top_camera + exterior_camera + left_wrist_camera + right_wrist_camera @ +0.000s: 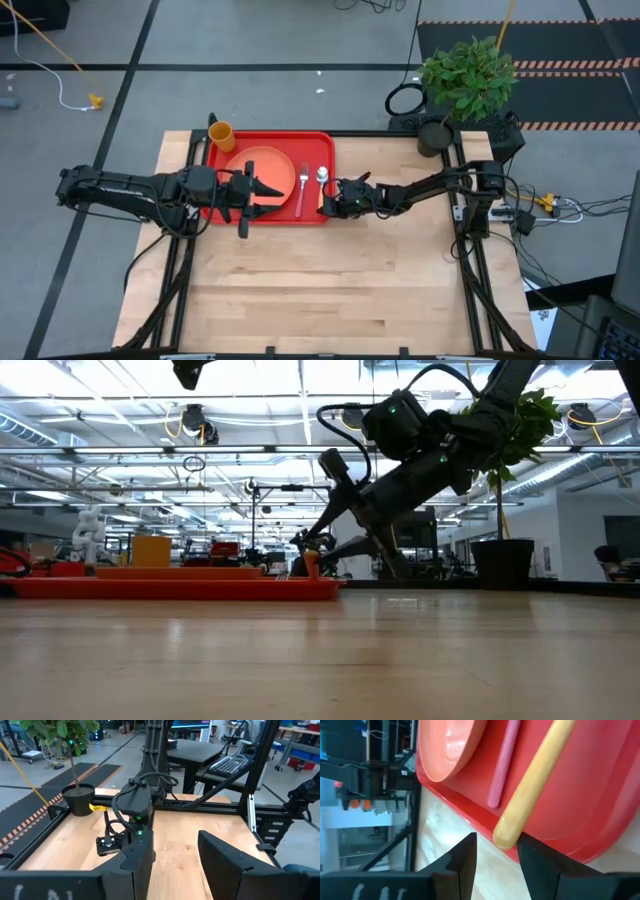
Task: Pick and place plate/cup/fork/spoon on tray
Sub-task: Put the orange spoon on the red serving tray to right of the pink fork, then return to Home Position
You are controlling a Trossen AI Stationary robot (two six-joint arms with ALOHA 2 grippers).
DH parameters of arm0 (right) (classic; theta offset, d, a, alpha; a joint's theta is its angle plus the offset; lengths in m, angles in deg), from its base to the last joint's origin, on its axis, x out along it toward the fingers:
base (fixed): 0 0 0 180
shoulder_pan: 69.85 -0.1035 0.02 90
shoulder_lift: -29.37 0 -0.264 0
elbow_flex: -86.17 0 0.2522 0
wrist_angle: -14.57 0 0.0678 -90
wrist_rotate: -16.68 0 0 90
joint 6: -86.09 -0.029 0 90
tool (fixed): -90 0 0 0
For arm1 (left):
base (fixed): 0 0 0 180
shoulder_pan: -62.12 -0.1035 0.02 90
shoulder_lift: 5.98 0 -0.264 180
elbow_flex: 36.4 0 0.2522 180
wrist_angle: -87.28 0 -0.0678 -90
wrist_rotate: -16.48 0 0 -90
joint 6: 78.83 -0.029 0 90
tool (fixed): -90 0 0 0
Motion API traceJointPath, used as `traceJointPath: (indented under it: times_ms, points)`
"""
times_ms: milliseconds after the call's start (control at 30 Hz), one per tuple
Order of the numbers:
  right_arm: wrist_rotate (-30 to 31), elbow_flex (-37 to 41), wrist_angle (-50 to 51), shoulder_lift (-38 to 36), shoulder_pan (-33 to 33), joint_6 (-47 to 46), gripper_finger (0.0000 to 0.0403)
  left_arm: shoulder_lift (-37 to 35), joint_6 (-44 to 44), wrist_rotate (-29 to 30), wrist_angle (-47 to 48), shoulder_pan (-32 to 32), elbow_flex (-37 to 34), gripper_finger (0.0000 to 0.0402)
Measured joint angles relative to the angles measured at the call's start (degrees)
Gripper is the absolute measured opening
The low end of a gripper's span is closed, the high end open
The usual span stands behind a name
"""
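left gripper (268, 188) hanging over the plate (270, 165) with jaws apart and nothing in them, cup (221, 134) behind it in the tray (310, 215) corner, fork (301, 187) and spoon (321, 183) just ahead of the right gripper (325, 199), its jaws parted around the spoon handle tip, can't tell if touching

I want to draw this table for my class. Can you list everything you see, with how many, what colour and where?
tray: one, bright red, far side of the table
plate: one, orange-salmon, on the tray
cup: one, yellow-orange, tray's far left corner
fork: one, silver with pink handle, on the tray right of the plate
spoon: one, silver with yellowish-tan handle, on the tray right of the fork
plant: one, green in a dark pot, on the table's far right corner
table: one, light wood
left claw: one, dark, open over the plate
right claw: one, dark, open at the spoon's handle end
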Motion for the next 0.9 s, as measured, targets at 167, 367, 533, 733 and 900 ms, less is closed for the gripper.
traceJointPath:
  times_ms: [167, 367, 533, 733, 900]
  points:
    - [-0.3, 0.0, 2.0, 0.0, 2.2, 2.1, 0.0133, 0.0, 0.5, 0.0, 0.2, 0.0, 0.0, 0.0156]
    - [-3.5, 0.0, 2.0, 0.0, 4.4, 3.4, 0.0133, 0.0, 0.5, 0.0, 0.2, 0.0, 0.0, 0.0156]
    - [-6.6, -0.1, 1.1, 0.0, 4.4, 3.9, 0.0133, 0.0, -0.7, 0.1, -0.1, -0.2, 0.0, 0.0156]
    - [-9.5, -0.1, 1.5, -0.3, 4.7, 9.0, 0.0132, 0.0, -1.8, 0.2, -1.4, -0.9, 0.0, 0.0156]
    - [-14.0, -0.1, 2.4, -4.2, 5.1, 24.7, 0.0130, 0.0, -2.9, 1.0, -1.4, -1.8, 0.0, 0.0156]
